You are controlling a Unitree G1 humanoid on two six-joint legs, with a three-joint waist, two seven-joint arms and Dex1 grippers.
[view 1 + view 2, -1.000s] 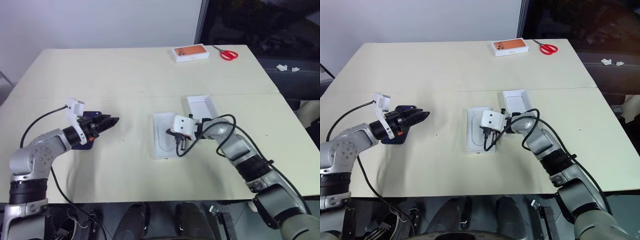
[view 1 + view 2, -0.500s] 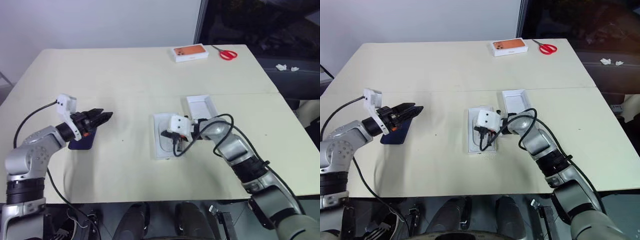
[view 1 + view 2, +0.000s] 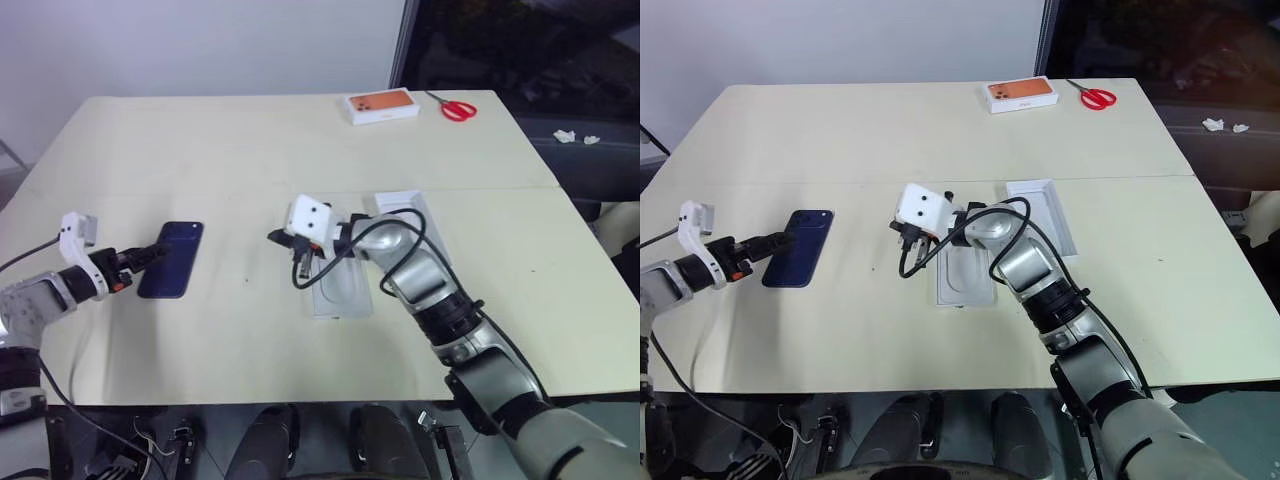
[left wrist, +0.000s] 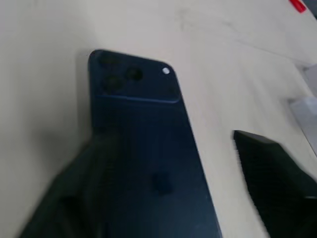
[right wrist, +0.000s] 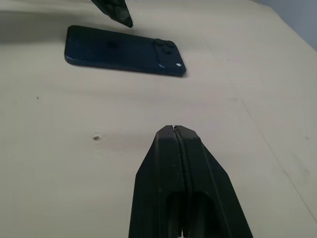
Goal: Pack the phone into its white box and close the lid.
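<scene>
The cream desk (image 3: 250, 150) carries everything in front of me, with a seam running across its middle. Just to the right of my right end effector lies a white insert (image 3: 340, 288) with an oval recess, and beyond that, just off its far right corner, sits the white box (image 3: 410, 215), open and upward-facing; I cannot make out its floor colour. The phone (image 3: 172, 259) lies flat and back-up on the desk, just ahead of my left end effector (image 3: 150, 254) and well to the left of my right one, its camera cluster at the end farther from me. My left end effector is released, fingers (image 4: 277, 168) spread with the phone's near end between them, not gripping it. My right end effector (image 5: 174, 130) is clenched on nothing, fingers pressed flat together, hovering above bare desk between the phone and the insert, pointing toward the phone. At the far edge, well beyond both end effectors, an orange-topped box (image 3: 381, 105) sits beside red scissors (image 3: 455, 107).
</scene>
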